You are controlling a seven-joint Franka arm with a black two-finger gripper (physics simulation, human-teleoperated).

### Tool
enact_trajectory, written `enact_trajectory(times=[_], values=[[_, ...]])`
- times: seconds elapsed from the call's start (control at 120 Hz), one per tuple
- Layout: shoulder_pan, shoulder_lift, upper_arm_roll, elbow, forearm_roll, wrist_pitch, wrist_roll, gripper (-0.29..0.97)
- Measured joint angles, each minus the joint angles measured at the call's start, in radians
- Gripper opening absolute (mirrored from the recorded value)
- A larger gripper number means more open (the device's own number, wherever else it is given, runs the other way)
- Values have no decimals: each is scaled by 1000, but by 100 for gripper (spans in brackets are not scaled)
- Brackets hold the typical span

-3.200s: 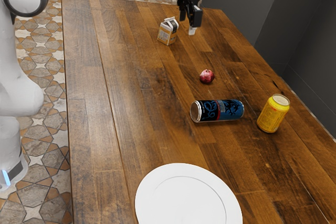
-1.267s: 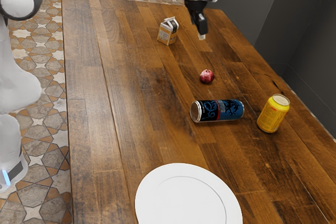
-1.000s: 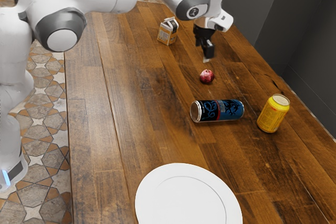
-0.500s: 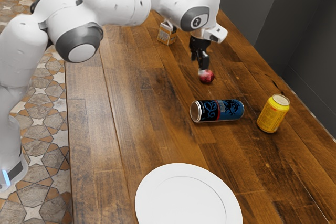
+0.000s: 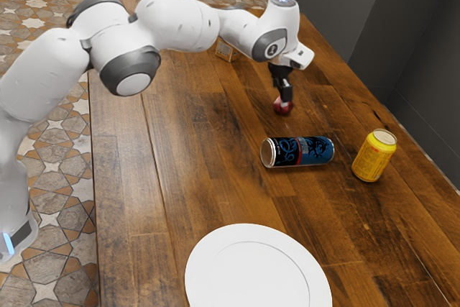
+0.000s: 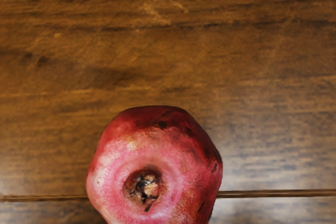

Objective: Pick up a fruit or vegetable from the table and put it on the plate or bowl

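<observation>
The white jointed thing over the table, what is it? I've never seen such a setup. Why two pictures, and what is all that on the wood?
It is a robot arm, rendered by a computer simulation. One picture looks on from the side. The other comes from a camera on the arm's hand, looking down. On the wooden table are a white plate, a blue can on its side, an upright yellow can, a small carton behind the arm, and a pomegranate. The black hand is down at the pomegranate, the red fruit seen close up, resting on the wood. Whether it is gripped, I cannot tell.
</observation>
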Motion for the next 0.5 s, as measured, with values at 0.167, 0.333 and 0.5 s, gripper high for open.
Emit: enact_trajectory(times=[0.167, 0.333, 0.5], values=[[16, 24, -31, 19, -3, 27, 17, 65], [49, 45, -50, 20, -5, 46, 30, 65], [63, 76, -53, 72, -5, 60, 40, 65]])
